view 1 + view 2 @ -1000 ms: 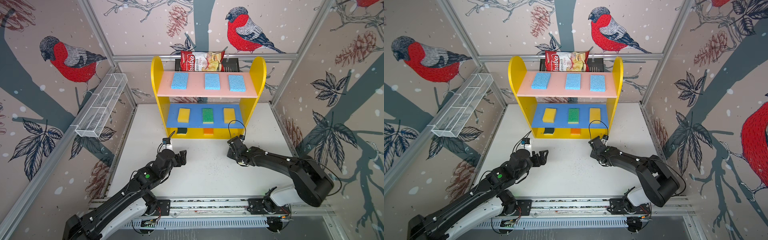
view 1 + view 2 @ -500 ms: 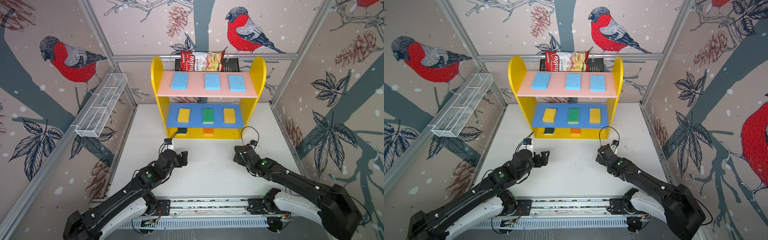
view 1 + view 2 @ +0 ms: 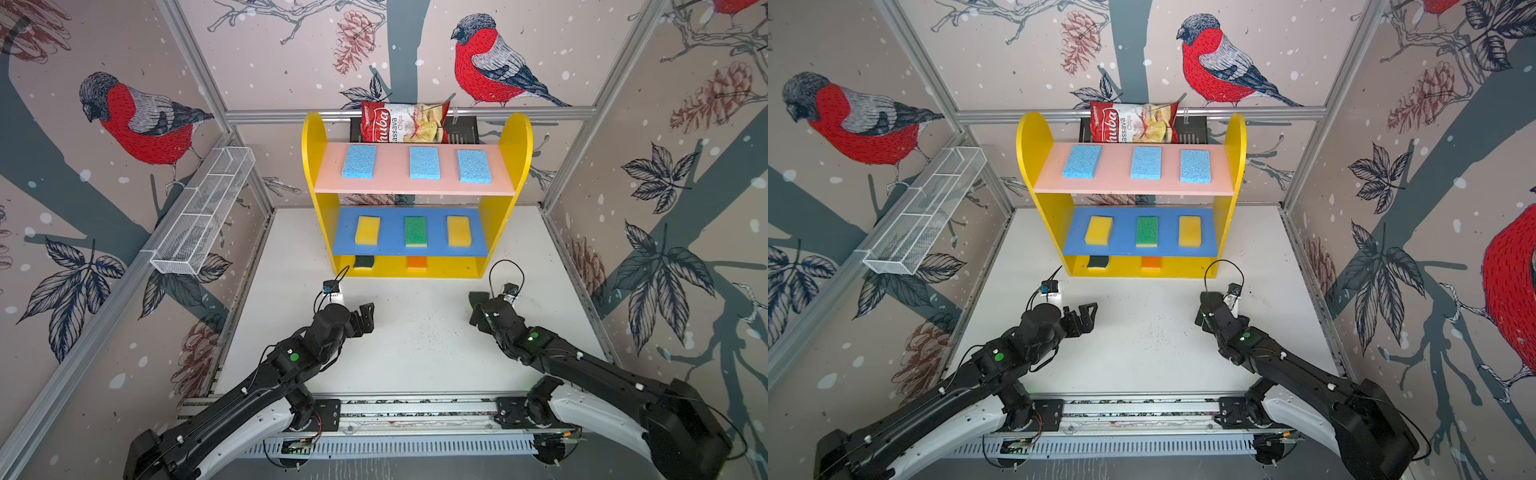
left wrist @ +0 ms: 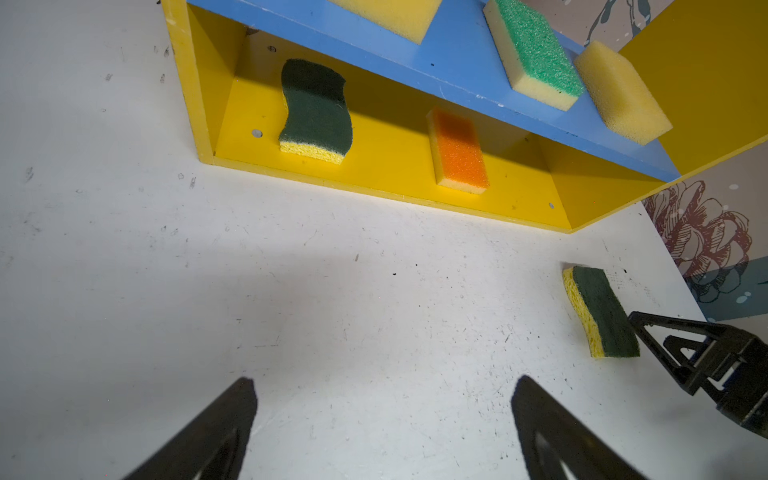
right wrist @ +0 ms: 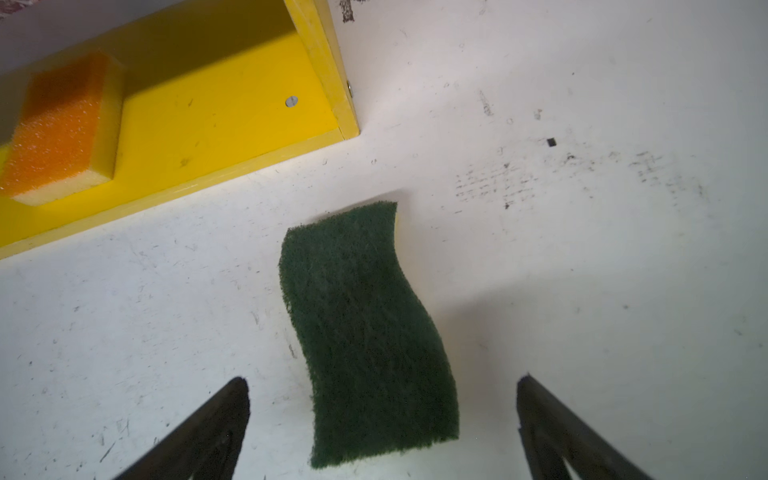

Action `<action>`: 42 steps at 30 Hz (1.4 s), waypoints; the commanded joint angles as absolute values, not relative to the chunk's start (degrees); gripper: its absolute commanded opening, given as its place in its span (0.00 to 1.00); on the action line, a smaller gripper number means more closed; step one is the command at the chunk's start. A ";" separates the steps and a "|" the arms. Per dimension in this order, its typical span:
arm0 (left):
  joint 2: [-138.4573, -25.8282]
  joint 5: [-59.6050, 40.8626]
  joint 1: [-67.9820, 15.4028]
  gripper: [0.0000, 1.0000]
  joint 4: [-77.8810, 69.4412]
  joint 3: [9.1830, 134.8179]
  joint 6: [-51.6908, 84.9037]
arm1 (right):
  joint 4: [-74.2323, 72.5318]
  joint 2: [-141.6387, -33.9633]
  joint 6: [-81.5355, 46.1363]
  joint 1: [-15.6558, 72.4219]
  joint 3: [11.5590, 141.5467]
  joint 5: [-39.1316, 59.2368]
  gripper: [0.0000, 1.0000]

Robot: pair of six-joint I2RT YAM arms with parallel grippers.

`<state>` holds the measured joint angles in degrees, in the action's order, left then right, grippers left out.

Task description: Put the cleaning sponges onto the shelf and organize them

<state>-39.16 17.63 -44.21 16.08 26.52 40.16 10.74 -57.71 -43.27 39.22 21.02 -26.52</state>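
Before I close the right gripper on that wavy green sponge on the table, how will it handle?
The wavy green sponge probably squashes: its yellow foam layer looks porous. Likely light, and its fibrous scouring top should grip well. Lying flat on the table, it shouldn't roll or tip.
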 commanded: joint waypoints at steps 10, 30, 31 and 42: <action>-38.18 17.97 -44.33 0.96 16.56 26.54 40.91 | 10.80 -68.15 -44.62 38.70 25.18 -25.69 1.00; -36.65 18.28 -44.39 0.96 18.02 25.84 42.27 | 7.10 -74.69 -46.88 39.49 25.14 -21.43 0.93; -36.48 18.28 -44.32 0.96 18.07 25.73 42.28 | 7.11 -74.79 -47.41 40.16 25.22 -21.61 0.92; -34.07 18.16 -44.39 0.96 18.47 24.43 43.31 | 10.53 -78.95 -51.68 45.21 27.86 -25.72 0.88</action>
<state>-34.52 17.89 -44.38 17.41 24.62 43.05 7.07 -78.24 -48.58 44.69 27.51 -26.28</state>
